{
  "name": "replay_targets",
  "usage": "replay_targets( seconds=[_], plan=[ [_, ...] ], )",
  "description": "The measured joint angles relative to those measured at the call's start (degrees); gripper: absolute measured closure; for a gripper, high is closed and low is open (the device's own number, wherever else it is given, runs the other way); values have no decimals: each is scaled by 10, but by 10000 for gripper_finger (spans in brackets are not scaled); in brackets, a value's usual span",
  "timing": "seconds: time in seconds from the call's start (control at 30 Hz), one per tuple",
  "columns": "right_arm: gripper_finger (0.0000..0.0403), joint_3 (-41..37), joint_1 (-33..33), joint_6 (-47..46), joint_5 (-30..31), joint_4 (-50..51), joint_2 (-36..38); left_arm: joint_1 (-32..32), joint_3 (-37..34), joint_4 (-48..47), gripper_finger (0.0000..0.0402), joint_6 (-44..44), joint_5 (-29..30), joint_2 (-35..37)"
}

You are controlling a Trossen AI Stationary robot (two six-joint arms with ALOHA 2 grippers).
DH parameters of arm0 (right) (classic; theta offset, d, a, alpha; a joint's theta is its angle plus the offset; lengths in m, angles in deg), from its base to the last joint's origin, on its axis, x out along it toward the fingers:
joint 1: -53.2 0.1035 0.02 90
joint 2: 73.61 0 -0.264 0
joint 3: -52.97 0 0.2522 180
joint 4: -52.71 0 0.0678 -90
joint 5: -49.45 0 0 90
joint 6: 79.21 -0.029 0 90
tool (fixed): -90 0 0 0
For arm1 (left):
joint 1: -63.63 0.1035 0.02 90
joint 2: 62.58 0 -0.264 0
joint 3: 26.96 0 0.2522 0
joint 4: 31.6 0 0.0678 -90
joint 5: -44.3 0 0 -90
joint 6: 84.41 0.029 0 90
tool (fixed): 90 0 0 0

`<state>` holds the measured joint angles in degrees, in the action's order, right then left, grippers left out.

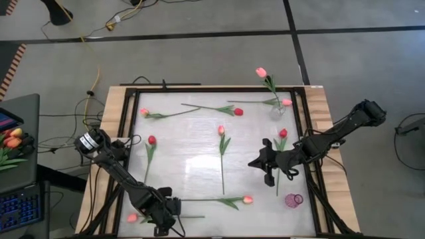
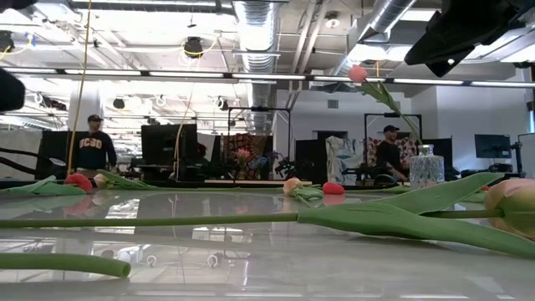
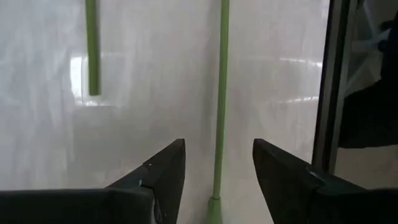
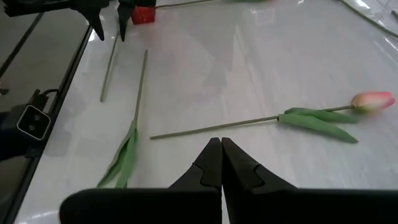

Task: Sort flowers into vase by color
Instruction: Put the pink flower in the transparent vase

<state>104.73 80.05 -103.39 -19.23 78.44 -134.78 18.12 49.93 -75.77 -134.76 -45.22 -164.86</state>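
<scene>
Several tulips lie flat on the white table top (image 1: 192,143): red heads (image 1: 152,140), (image 1: 238,111), (image 1: 283,133) and pink or salmon ones (image 1: 144,112), (image 1: 221,130), (image 1: 248,199), (image 1: 131,217). A clear vase (image 1: 277,110) at the far right holds one pink tulip (image 1: 261,72); it stands up in the low view (image 2: 358,73). My left gripper (image 1: 171,219) is open at the near edge. Its fingers stand on either side of a green stem (image 3: 220,112) without touching it. My right gripper (image 1: 254,161) (image 4: 221,143) is shut and hovers above the table's right half.
A small purple vase (image 1: 294,199) stands near the right corner. The black frame (image 1: 311,153) (image 3: 328,93) rims the table. The salmon tulip (image 4: 372,99) (image 2: 508,201) and a second stem end (image 3: 92,56) lie close by. Orange tulips (image 1: 12,139) sit off the table; people (image 2: 90,149) stand behind.
</scene>
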Motion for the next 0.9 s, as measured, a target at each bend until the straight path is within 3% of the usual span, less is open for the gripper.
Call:
replay_targets(
  seconds=[0.37, 0.6, 0.9],
  plan=[
    [376, 0, -4, 7, 2, 0, 0, -24, -39, 29, 245, 0, 13, 0],
    [376, 0, -4, 8, 5, 0, 0, -29, -41, 30, 283, 5, 12, -1],
    [376, 0, -4, 8, 10, 2, 0, -30, -37, 74, 340, 20, -36, -37]
  ],
)
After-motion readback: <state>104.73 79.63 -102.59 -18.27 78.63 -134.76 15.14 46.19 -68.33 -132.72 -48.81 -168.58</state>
